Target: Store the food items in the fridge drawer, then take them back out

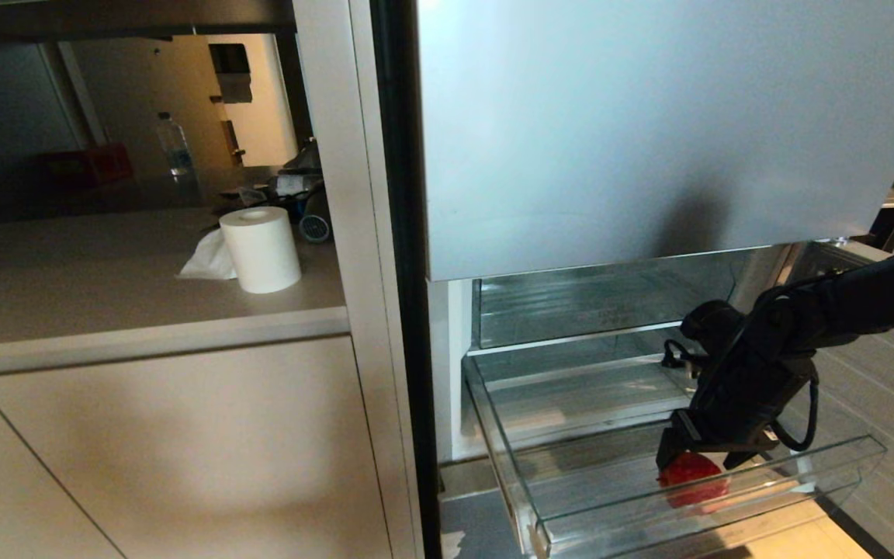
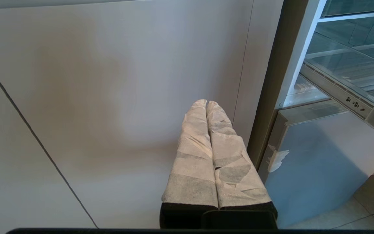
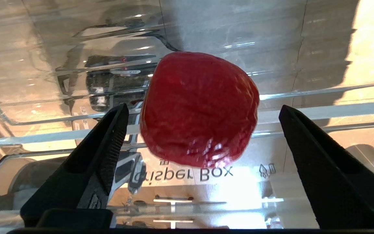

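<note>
A glossy red fruit [image 1: 694, 483] [image 3: 200, 107] lies on the bottom of the pulled-out clear fridge drawer [image 1: 493, 435], close behind its front wall [image 3: 213, 175] printed "Crisper Box". My right gripper [image 1: 699, 460] [image 3: 203, 108] reaches down into the drawer from the right and stands open just over the fruit. One black finger [image 3: 109, 143] is a small gap from the fruit, and so is the other [image 3: 307, 143]. My left gripper [image 2: 206, 103] is shut on nothing, low in front of the beige cabinet beside the fridge, and is out of the head view.
The silver-blue upper fridge door [image 1: 649, 116] hangs right above the drawer opening. A second clear compartment [image 1: 587, 310] sits behind the drawer. A paper roll [image 1: 261, 248] and a water bottle [image 1: 174, 144] stand on the counter to the left. A lower fridge panel [image 2: 320, 162] is beside my left gripper.
</note>
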`<state>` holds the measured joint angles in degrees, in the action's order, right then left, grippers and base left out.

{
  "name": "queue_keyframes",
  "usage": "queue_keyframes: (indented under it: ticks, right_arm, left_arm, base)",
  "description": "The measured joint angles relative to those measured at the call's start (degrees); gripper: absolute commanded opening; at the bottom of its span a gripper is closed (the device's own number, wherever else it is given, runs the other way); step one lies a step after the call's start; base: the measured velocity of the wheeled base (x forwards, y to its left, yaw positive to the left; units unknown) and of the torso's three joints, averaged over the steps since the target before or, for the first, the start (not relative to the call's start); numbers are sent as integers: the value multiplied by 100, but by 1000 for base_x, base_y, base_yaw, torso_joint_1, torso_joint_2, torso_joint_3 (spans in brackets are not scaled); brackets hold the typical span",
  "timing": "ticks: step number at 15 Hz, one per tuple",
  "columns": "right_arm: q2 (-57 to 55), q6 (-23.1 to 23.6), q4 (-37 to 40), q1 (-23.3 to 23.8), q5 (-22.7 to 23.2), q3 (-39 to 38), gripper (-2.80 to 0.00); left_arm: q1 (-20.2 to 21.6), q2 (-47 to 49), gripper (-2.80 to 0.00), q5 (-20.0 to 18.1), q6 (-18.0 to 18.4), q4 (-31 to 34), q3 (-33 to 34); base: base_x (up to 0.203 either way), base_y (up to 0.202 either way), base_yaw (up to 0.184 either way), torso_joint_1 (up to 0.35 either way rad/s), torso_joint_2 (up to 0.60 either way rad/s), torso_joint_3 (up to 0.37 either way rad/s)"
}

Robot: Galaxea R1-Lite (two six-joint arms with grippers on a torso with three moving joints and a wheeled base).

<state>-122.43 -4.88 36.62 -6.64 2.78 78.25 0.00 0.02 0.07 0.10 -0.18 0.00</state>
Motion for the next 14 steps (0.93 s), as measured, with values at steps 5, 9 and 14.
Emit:
queue_keyframes:
  ticks: [5, 9, 14]
  right_arm:
    - [-164, -22, -10, 0, -115, -25, 0]
    - [-157, -82, -49, -7, -168, -155, 0]
    - [-117, -84, -194, -35, -193, -325, -280]
  left_arm:
    - [0, 0, -280, 0, 0, 0, 0]
    - [0, 0, -280, 0, -2, -2, 0]
    - [0, 0, -280, 0, 0, 0, 0]
  base:
    - [0, 0, 0, 0, 0, 0]
    - [0, 0, 0, 0, 0, 0]
    - [0, 0, 0, 0, 0, 0]
